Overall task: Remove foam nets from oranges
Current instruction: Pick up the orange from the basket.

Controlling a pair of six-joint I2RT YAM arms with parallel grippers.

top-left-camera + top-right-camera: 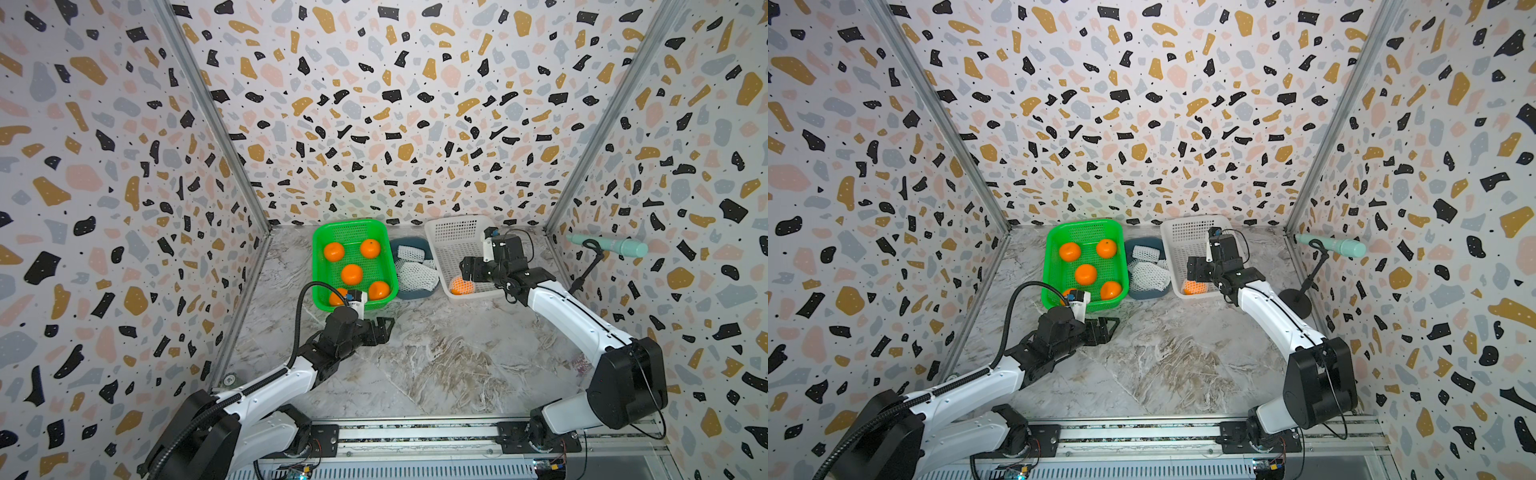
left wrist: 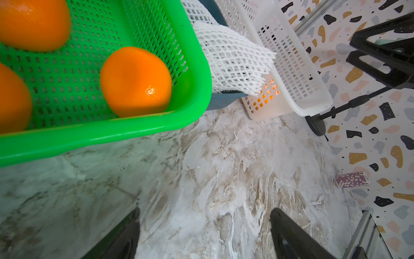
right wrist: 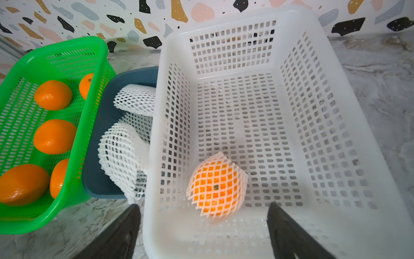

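Right gripper (image 3: 202, 207) hangs spread wide and empty over the white basket (image 3: 233, 51), and we see the one netted orange (image 3: 216, 183) lying inside, just below its fingers. Five bare oranges (image 1: 351, 274) sit in the green basket (image 3: 67, 42). Loose foam nets (image 3: 123, 152) fill the blue bin (image 3: 107, 101) between the baskets. Left gripper (image 1: 384, 328) hovers released above the marble table (image 2: 224, 168).

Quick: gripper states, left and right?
Left gripper: open, empty, above the table.
Right gripper: open, empty, near the netted orange in the white basket.
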